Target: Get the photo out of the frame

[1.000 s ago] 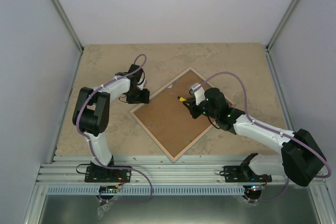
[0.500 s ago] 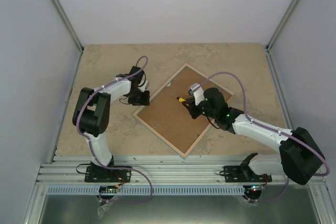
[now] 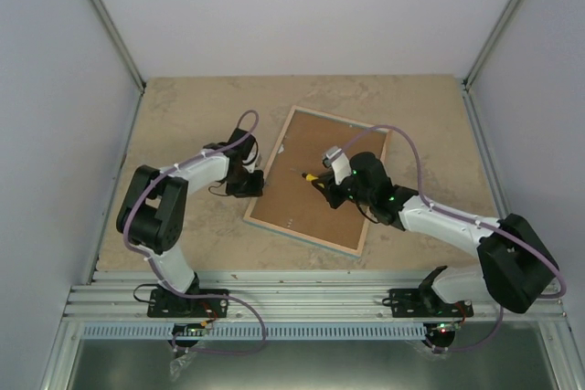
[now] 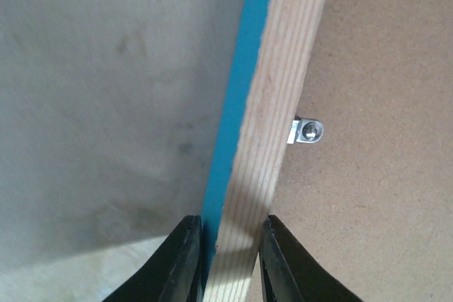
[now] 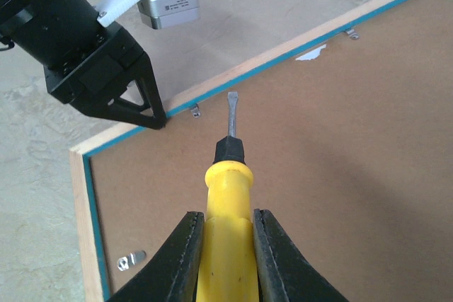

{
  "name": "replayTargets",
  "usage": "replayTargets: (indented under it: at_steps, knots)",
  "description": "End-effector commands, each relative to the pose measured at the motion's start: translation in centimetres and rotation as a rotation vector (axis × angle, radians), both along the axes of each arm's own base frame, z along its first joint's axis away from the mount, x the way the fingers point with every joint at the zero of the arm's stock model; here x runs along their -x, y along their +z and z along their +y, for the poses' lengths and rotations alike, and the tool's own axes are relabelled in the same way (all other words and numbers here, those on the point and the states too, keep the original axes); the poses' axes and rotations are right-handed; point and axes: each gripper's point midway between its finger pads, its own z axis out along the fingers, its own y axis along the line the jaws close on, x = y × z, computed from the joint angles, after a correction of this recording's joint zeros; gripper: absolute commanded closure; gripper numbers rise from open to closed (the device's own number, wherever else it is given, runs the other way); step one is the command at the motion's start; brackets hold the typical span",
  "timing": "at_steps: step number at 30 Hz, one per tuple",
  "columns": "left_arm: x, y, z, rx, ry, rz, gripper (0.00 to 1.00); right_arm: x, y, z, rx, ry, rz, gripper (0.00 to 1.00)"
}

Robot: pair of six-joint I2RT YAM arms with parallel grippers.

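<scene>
Table [image 3: 183,116]: beige stone-look top, walls on three sides. Frame [image 3: 292,194] lies back up around mid-table, skewed to the table's edges. Its brown board faces the cameras, with a pale wood border and turquoise on the outer side [image 4: 283,104]. Photo is hidden under the board and can't be seen in any view. Left arm [image 3: 196,166] comes in from the left to the frame's left edge; right arm [image 3: 439,221] reaches in from the right over the board. Left tool [image 4: 228,235] is clamped on that edge, one finger on the turquoise outer side, the other on the board side. Right tool [image 5: 226,217] is gripped tight on the yellow handle of a screwdriver [image 5: 225,175]. The flat blade points at the edge the left tool holds, tip well short of a small metal tab [image 5: 197,109]. Can't tell whether the tip touches the board. The left wrist view shows the same tab at the wood's inner edge, lying on the board.
</scene>
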Motion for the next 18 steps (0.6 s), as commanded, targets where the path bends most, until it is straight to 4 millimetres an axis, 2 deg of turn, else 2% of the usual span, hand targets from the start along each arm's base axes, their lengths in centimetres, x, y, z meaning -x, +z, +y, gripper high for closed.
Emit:
replayTargets:
  at_steps: [1,9,18]
  knots:
    - [1.6,0.4,-0.7,0.041,0.089,0.023,0.78,0.4,1.1,2.5,-0.04,0.082,-0.022,1.0]
    - [3.1,1.3,-1.3,0.092,0.1,0.007,0.75,1.0,-0.8,4.7,-0.029,0.136,0.026,1.0]
    - [3.7,0.6,-1.0,0.071,0.068,0.021,0.74,1.5,-3.1,6.7,-0.014,0.176,0.086,1.0]
